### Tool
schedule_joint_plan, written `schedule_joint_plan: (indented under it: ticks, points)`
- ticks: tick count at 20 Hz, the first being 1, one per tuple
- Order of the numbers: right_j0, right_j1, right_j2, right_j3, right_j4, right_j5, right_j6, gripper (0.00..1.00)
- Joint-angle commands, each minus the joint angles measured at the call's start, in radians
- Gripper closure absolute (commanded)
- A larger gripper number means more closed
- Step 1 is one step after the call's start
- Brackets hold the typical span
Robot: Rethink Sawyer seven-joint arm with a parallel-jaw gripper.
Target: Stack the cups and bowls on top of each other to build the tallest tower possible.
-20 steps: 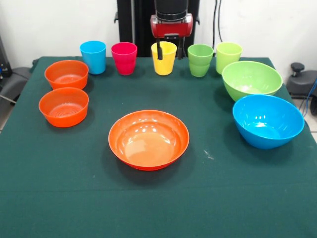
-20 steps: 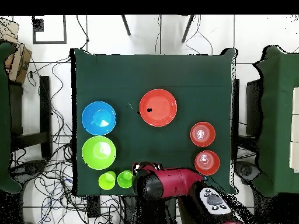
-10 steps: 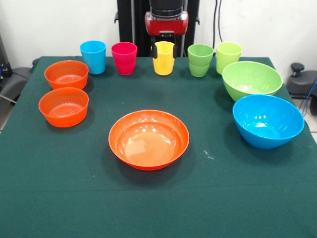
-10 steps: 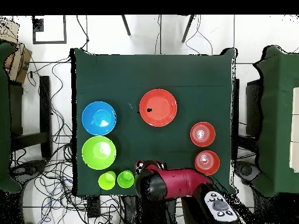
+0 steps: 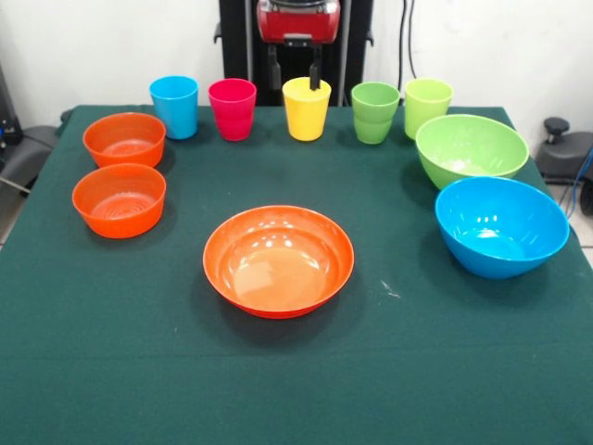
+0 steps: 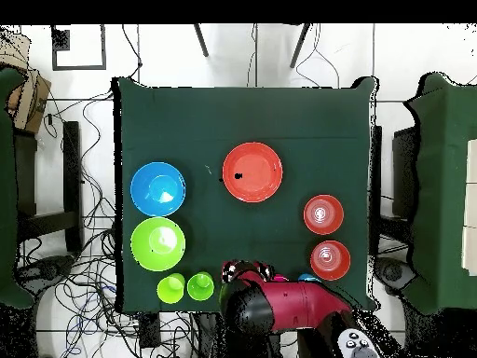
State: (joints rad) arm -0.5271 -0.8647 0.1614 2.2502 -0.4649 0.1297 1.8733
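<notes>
Green cloth covers the counter [image 5: 296, 389], which stands before a pale wall with dark cables hanging down it. Along the far edge runs a row of cups: one sky blue cup [image 5: 174, 107], one pink cup [image 5: 232, 108], one yellow cup [image 5: 307, 108], then two light green ones, the green cup [image 5: 374, 112] beside the yellow and the paler green cup [image 5: 427, 106] at the end of the row. That green cup shows a second rim partway down, so it may be two cups nested; I cannot tell for sure.

Five bowls lie open side up on the cloth. Two small orange bowls [image 5: 124, 139] [image 5: 119, 199] sit near each other at one side, one behind the other. One wide orange bowl [image 5: 278, 260] rests alone in the middle. At the other side one lime green bowl [image 5: 471, 149] sits just behind one blue bowl [image 5: 501, 225], the two close together. No bowl or cup is stacked into a tower; all stand apart on the cloth.

The red and black gripper [image 5: 296, 72] hangs just above the yellow cup, its jaws parted and holding nothing, one finger [image 5: 316, 74] dipping in front of the cup's back rim. From overhead the arm [image 6: 279, 308] covers the cup row's middle.
</notes>
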Motion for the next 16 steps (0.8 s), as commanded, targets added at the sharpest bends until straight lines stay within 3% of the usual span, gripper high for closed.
schedule_joint_plan:
  ticks: [1,9,16]
  points:
    - [0.015,-0.025,0.052,0.108,-0.049,-0.059,0.087,0.0]
    - [0.026,-0.002,-0.063,0.168,-0.13,-0.184,0.106,0.0]
    - [0.04,0.105,-0.22,0.185,-0.237,-0.366,0.123,0.0]
